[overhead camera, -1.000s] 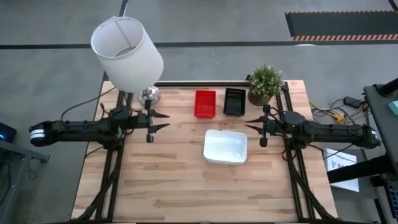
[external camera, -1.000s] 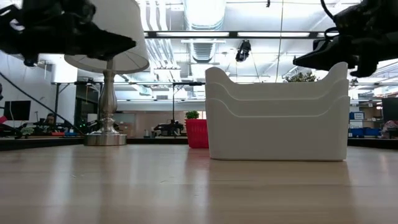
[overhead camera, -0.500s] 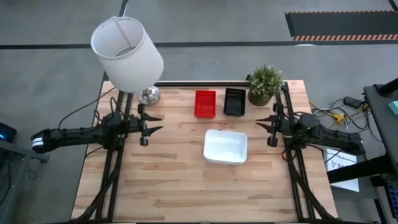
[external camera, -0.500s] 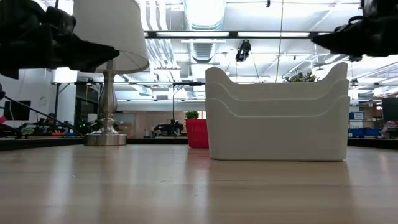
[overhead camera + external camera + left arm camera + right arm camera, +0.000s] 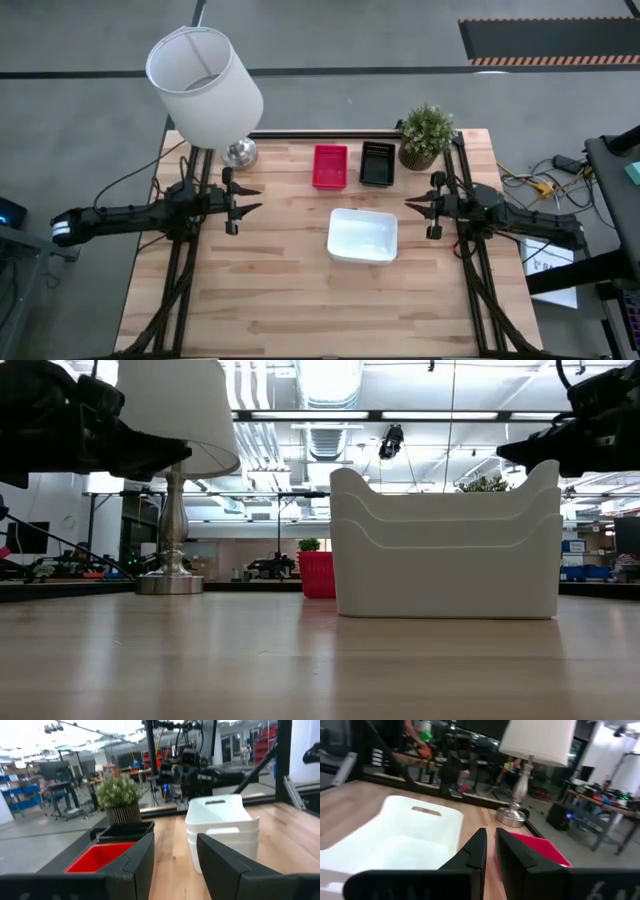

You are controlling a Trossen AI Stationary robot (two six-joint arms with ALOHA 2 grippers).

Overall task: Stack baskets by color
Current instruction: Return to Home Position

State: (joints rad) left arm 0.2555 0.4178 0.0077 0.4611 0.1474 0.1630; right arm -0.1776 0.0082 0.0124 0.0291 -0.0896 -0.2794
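A nested stack of white baskets [image 5: 362,235] [image 5: 445,550] stands on its base near the table's middle. Side by side on the wood farther back lie a red basket [image 5: 330,166] [image 5: 102,857] and a black basket [image 5: 377,163] [image 5: 125,829]. My left gripper [image 5: 258,198] [image 5: 175,855] hovers open at the table's left, pointing level toward the baskets, with nothing between its fingers. At the table's right, beside the white stack, my right gripper [image 5: 410,203] [image 5: 491,845] hovers shut and empty, pointing level at the stack [image 5: 405,840] and the red basket [image 5: 535,847].
A lamp with a white shade [image 5: 205,85] stands on its metal base [image 5: 240,152] at the far left corner. A potted green plant [image 5: 427,135] sits at the far right, next to the black basket. Bare wood [image 5: 300,300] fills the near half of the table.
My left gripper has sunk and drawn back toward the table's left edge, staying open. My right gripper has rolled a little and its fingers have closed together. The baskets have not moved.
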